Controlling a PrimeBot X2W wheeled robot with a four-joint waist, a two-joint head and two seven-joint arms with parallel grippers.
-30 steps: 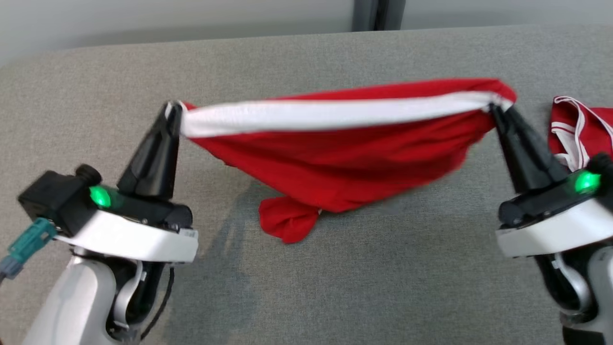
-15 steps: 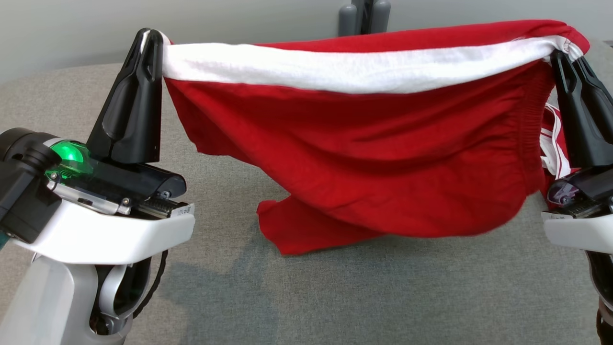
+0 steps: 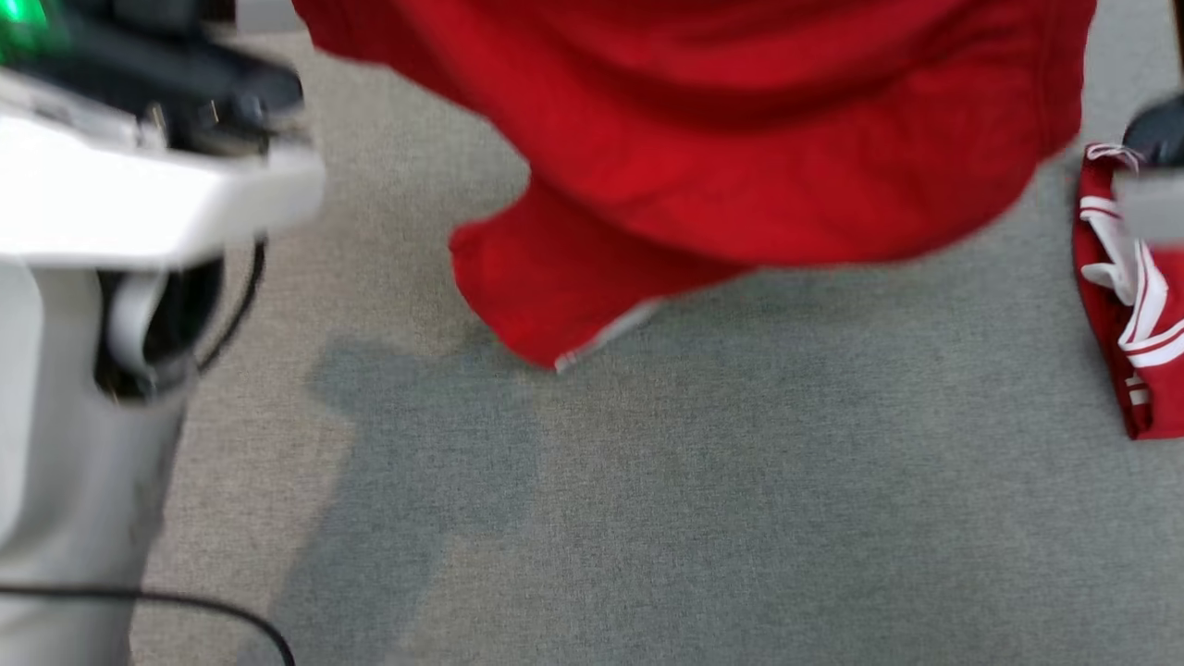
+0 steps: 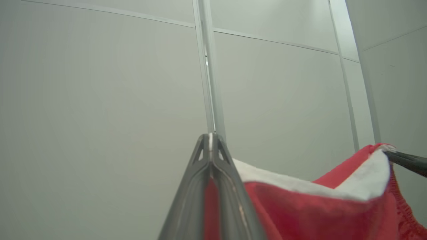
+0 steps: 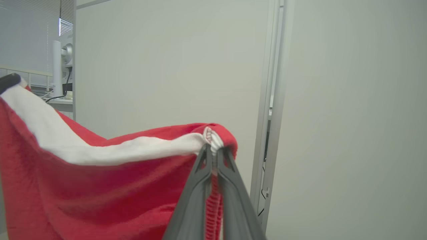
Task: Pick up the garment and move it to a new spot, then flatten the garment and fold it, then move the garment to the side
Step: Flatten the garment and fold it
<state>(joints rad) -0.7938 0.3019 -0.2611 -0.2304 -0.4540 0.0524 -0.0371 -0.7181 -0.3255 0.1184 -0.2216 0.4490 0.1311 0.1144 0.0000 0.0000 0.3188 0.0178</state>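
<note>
Gripping the soft, floppy garment (image 3: 758, 157) by its white waistband (image 5: 133, 150) ends, left pincer (image 4: 210, 141) and right pincer (image 5: 213, 151) both clenched, best hold imo

Am looking down on grey woven-fabric surface (image 3: 740, 518), spreading flat across head view. Soft dark shadows (image 3: 416, 444) are falling over its left-middle area. Bunched red bundle with white stripes (image 3: 1124, 324) is lying directly on it at far right, partly cut by frame edge. Low corner of hanging red cloth (image 3: 546, 296) is dangling close above surface; cannot tell whether touching.
</note>
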